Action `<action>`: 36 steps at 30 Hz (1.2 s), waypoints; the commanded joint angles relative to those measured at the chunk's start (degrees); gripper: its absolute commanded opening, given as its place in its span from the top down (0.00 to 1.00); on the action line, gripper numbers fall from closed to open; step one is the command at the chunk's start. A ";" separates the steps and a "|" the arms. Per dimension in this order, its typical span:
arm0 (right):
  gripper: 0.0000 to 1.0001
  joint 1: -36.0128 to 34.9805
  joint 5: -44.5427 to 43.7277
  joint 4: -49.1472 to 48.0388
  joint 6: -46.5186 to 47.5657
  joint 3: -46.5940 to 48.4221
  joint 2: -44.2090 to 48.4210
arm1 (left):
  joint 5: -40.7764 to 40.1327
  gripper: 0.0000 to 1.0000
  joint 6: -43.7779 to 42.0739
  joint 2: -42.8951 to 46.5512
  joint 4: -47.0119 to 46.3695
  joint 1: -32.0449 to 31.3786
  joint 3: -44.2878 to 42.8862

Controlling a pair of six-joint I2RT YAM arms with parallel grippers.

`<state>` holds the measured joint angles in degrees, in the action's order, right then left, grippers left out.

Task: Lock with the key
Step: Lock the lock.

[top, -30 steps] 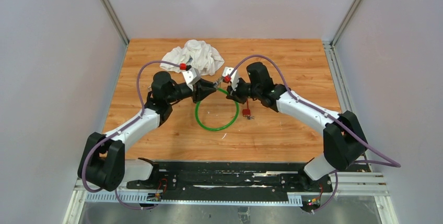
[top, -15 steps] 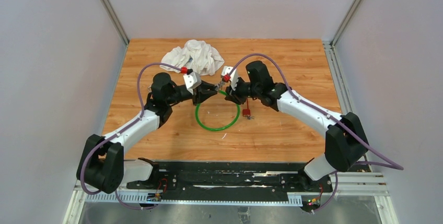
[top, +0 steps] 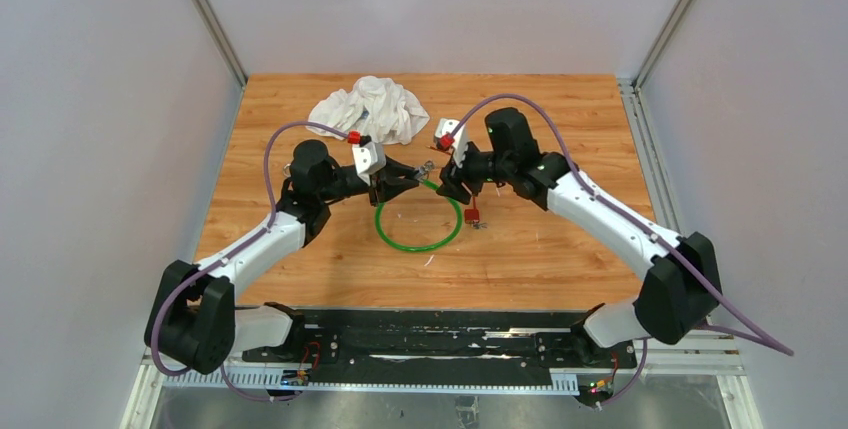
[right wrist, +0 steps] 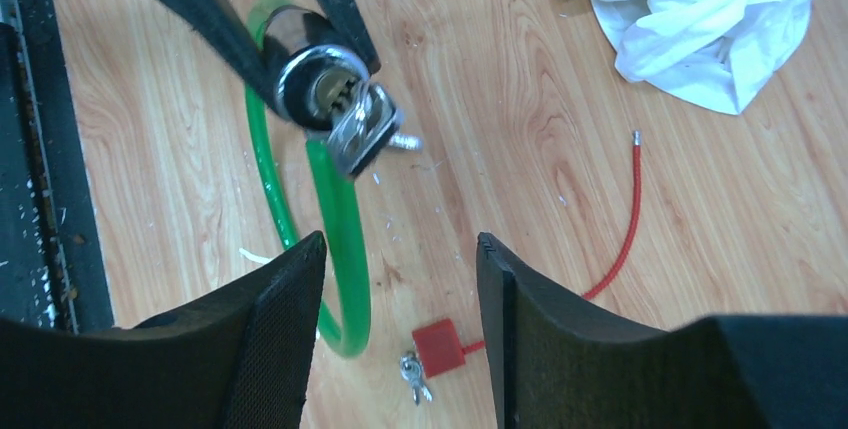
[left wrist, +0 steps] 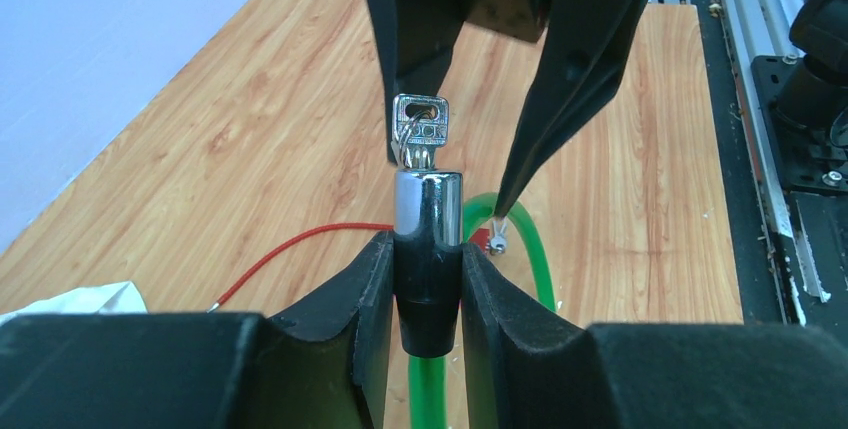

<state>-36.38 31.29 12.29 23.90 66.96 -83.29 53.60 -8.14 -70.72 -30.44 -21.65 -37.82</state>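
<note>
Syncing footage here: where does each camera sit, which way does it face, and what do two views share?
Top external: above and behind the arms, facing down on the table; both arms, left hand, right hand show.
Left wrist: looks along its own fingers, clamped on the lock barrel, toward the right hand.
Right wrist: looks down past its own open fingers at the table.
Both wrist views share the key in the barrel and the green cable.

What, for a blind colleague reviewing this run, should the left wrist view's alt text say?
The left gripper clamps the chrome-and-black lock barrel of a green cable, with a silver key standing in its end. The right gripper, open, frames the key from beyond, above a wooden table with a thin red cable.
</note>
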 commanded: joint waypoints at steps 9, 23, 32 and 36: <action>0.44 2.10 2.50 9.27 -0.57 1.40 11.27 | 2.45 1.00 -0.17 2.63 1.45 -0.62 1.03; 0.59 2.23 13.45 10.29 -16.77 15.49 0.49 | 1.94 1.00 -1.26 4.26 1.52 -0.62 2.00; 0.67 2.21 14.00 10.22 -18.19 16.25 -2.50 | 1.83 1.00 -1.48 4.37 1.49 -0.79 2.10; 0.73 2.26 13.85 10.17 -17.63 16.19 -2.85 | 1.85 1.00 -1.50 4.36 1.52 -0.82 2.15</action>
<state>-35.46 43.75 21.74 6.83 81.17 -85.82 54.43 -8.88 -67.37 -29.39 -21.96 -36.16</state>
